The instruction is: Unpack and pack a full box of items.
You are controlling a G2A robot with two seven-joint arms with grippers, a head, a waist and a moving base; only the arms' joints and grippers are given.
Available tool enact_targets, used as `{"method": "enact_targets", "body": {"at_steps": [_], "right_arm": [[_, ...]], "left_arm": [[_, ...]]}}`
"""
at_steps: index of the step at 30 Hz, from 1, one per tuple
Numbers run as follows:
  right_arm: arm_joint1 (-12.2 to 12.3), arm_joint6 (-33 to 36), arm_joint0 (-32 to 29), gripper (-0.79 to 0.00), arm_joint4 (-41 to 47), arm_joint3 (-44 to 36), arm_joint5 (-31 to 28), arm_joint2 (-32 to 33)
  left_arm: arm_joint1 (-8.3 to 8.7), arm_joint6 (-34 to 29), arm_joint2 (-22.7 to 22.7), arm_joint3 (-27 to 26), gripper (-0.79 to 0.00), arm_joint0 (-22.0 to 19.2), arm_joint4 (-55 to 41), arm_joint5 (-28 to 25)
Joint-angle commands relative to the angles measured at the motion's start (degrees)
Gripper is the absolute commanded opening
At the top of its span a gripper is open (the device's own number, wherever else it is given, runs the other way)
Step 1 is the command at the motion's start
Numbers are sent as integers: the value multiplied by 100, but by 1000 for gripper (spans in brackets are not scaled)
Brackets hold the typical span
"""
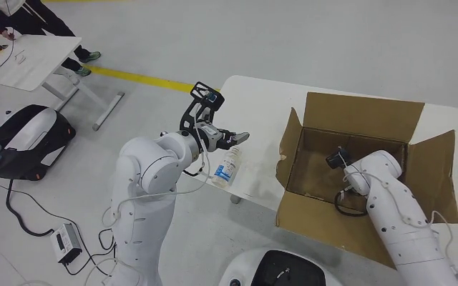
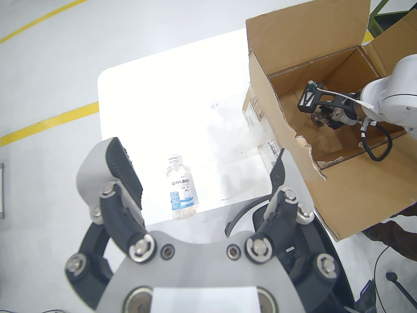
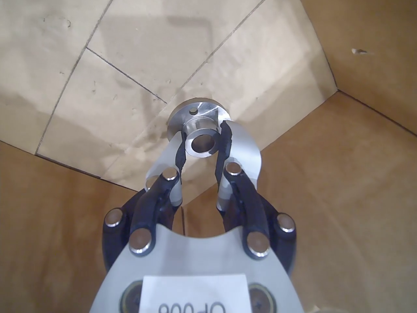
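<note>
Bright overhead light is bleaching the white table point(image 2: 156, 105) beyond the left gripper point(image 2: 198, 154) into glare. The box point(image 3: 358, 180) walls around the right gripper point(image 3: 202, 135) are sitting in dimmer shade, while the metal part point(image 3: 199, 111) pinched in it is glinting. Lines are bowing at the wrist views' edges.

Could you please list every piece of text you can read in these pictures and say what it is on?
"75%": on the clear plastic bottle on the white table; the characters beside it are too small to read.
"OP006", upside down and cut by the picture's edge: white tag on the right gripper.
Printed labels on the brown cardboard box: too small to read.
</note>
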Motion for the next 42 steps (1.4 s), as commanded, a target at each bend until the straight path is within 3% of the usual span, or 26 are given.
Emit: {"method": "enact_targets", "body": {"at_steps": [1,11,29,42], "right_arm": [[-9,-11,2,-785,51,-30,-18,5],[69,-3,-179,-785,204,-958,23,373],[511,104,-1893,-785,836,-5300,-346,2401],[535,-56,-2038,-785,849,-5475,-378,2489]], "left_arm": [[0,0,0,0,0,0,0,0],[0,0,0,0,0,0,0,0],[0,0,0,0,0,0,0,0],[0,0,0,0,0,0,0,0]]}}
